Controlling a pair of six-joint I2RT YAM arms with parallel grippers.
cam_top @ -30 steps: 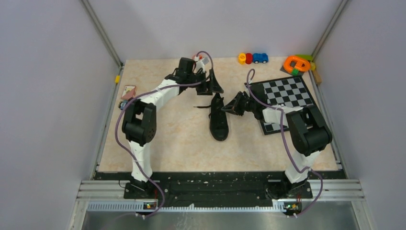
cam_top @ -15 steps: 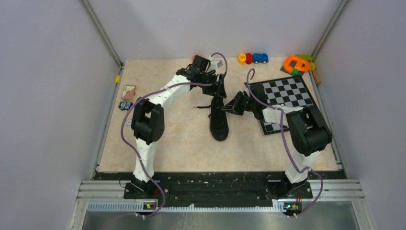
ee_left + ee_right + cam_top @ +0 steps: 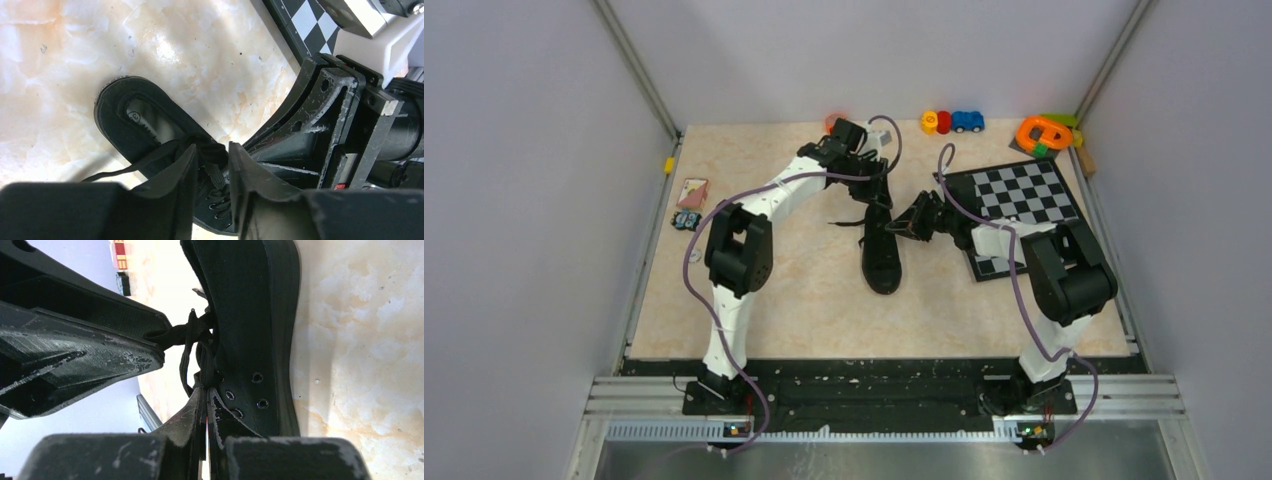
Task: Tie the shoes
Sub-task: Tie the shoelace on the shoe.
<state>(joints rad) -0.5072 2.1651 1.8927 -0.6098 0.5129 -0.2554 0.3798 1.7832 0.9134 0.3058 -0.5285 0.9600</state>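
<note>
Tabletop of pale peach marble-patterned laminate (image 3: 804, 290) fills the floor of a booth with plain grey walls (image 3: 524, 200) and aluminium corner rails (image 3: 639, 75).

The black low-top canvas sneaker (image 3: 881, 255) lies on this surface between the two arms, directly under the left gripper (image 3: 879, 195) and just beside the right gripper (image 3: 899, 225). In the left wrist view the left gripper (image 3: 212, 147) has its fingers slightly apart, straddling the bunched thin black laces (image 3: 165, 152) without visibly pinching them. The shoe's open collar lies beyond its fingertips.

In the right wrist view the right gripper (image 3: 205, 395) has its fingers pressed together on a strand of the laces (image 3: 192, 340), right at the eyelets on the sneaker's side. The left gripper's dark fingers close in from the opposite side of the knot.

Behind the right gripper a black-and-white chequered board (image 3: 1019, 195) lies flat. Farther beyond it, along the back edge, sit small coloured toy cars (image 3: 952, 121) and an orange plastic ring toy (image 3: 1044, 132). Well out to the left arm's outer side lies a small printed card (image 3: 692, 190).
</note>
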